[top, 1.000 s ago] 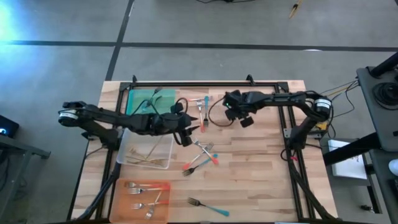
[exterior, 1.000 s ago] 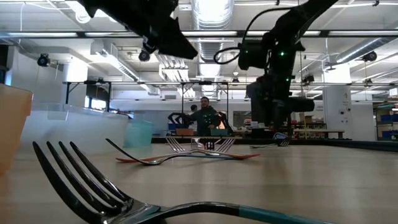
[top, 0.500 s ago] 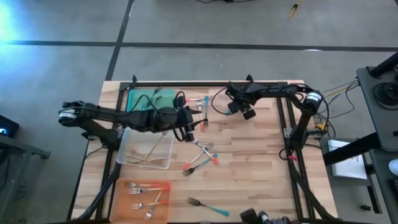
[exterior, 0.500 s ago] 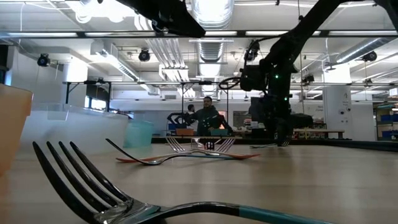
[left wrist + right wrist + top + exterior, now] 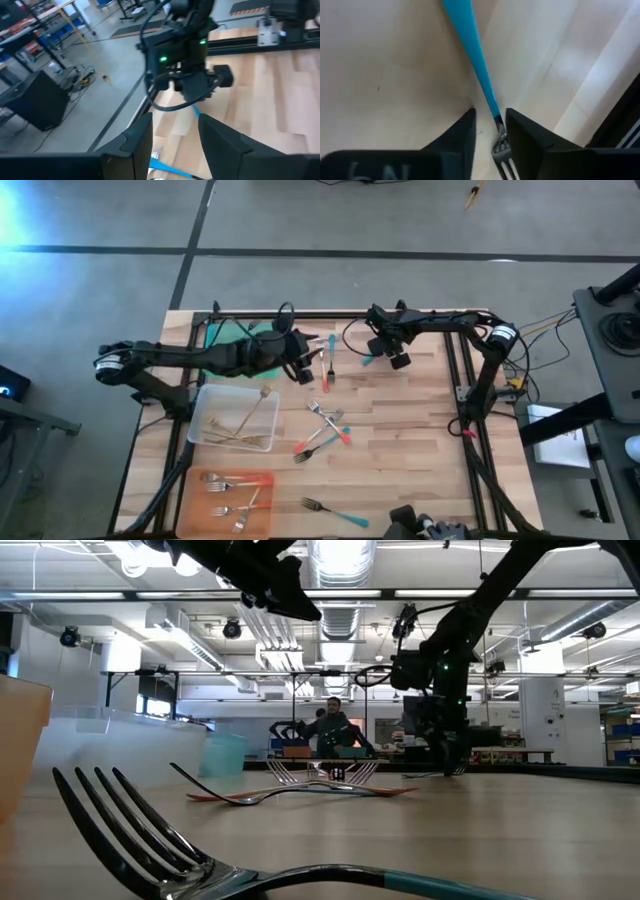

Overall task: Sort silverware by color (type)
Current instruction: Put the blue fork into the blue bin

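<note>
A teal-handled fork (image 5: 470, 50) lies flat on the table near its far edge and shows as a teal sliver (image 5: 368, 361) in the high view. My right gripper (image 5: 491, 117) is open and down at the table (image 5: 445, 758). Its fingers stand on either side of the fork's neck (image 5: 496, 116). My left gripper (image 5: 303, 368) is open and empty (image 5: 175, 119), high above the table (image 5: 290, 595), beside the green tray (image 5: 232, 340). A red fork and a teal fork (image 5: 326, 365) lie between the two grippers. Several more forks (image 5: 325, 430) lie in a loose heap mid-table.
The clear tray (image 5: 205, 415) holds gold forks and the orange tray (image 5: 200, 505) holds silver forks. A single teal fork (image 5: 335, 512) lies at the near edge, large in the low view (image 5: 150, 840). A dark frame rail (image 5: 330, 315) runs along the far edge. A person (image 5: 328, 730) stands beyond the table.
My left gripper has moved toward the table's far edge, staying high and open. My right gripper has moved down to the table and now stands over the teal fork.
</note>
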